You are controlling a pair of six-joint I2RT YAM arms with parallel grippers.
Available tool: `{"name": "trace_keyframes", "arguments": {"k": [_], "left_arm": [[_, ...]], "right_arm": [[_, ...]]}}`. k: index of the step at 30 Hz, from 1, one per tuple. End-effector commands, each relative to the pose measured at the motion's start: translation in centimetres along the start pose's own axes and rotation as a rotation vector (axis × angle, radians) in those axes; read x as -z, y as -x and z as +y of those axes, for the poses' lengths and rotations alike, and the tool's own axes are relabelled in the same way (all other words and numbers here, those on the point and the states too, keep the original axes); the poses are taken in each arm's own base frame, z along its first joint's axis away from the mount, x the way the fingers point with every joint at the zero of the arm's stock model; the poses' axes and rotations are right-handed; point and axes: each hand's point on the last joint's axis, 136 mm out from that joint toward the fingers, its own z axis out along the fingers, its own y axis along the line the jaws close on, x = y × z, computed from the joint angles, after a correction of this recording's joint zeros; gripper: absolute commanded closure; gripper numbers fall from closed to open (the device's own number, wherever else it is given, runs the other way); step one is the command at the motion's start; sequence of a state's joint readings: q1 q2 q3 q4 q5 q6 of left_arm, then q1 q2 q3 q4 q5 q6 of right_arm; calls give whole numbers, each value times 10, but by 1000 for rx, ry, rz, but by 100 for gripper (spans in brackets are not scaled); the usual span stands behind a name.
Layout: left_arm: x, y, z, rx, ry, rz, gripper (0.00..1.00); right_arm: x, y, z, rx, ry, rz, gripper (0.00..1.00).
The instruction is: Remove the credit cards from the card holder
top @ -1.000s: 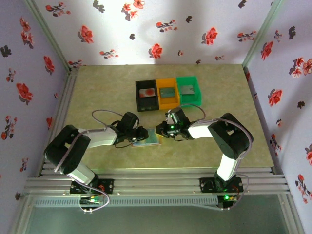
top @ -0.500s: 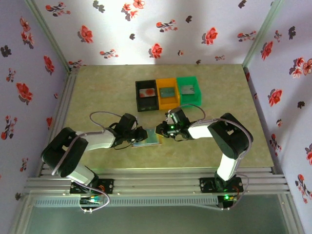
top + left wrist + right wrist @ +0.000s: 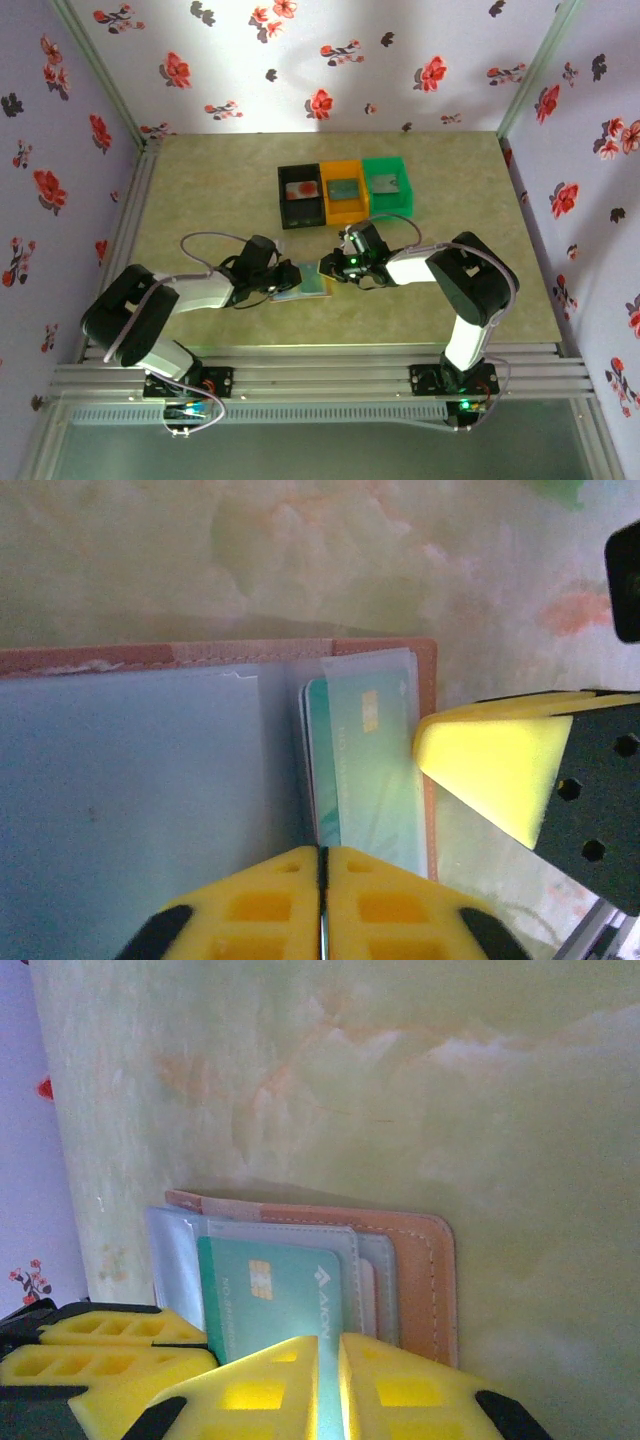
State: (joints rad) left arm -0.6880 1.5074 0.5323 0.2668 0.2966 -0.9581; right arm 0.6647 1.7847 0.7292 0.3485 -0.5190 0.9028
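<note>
Extraction step: left gripper (image 3: 320, 910) pressed together over holder (image 3: 120, 658); cannot tell whether right gripper (image 3: 330, 1390) pinches card (image 3: 270, 1295); next likely needs a straight outward pull.

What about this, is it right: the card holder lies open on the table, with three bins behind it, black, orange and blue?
The last bin is green, not blue; the top external view shows it. The rest holds: the card holder lies open on the table, with the black bin and orange bin behind it.
</note>
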Motion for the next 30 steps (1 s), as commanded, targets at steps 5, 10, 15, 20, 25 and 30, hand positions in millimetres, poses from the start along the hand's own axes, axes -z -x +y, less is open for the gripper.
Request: {"name": "trace_keyframes", "arguments": {"k": [5,10,15,20,25,30], "left_arm": [[6,13,-29,-36,-111,-56,100],[6,14,-32,-43,-123,-57,100],[8,14,-31,-47,-121,-64,100],[11,12,-28,-52,-120,-70,100],[14,12,-24,-58,-109,-79,100],[17,11,-23,-69,-109,-82,100]], "right_arm": [[-6,-16,-17,-39,-41,41,86],[-6,-16,-18,-42,-44,43,86],[-5,-15,-19,-39,-52,39,87],[-3,-14,-22,-35,-71,30,87],[-2,-14,-24,-30,-85,26,88],[0,-13,-25,-28,-93,22,88]]}}
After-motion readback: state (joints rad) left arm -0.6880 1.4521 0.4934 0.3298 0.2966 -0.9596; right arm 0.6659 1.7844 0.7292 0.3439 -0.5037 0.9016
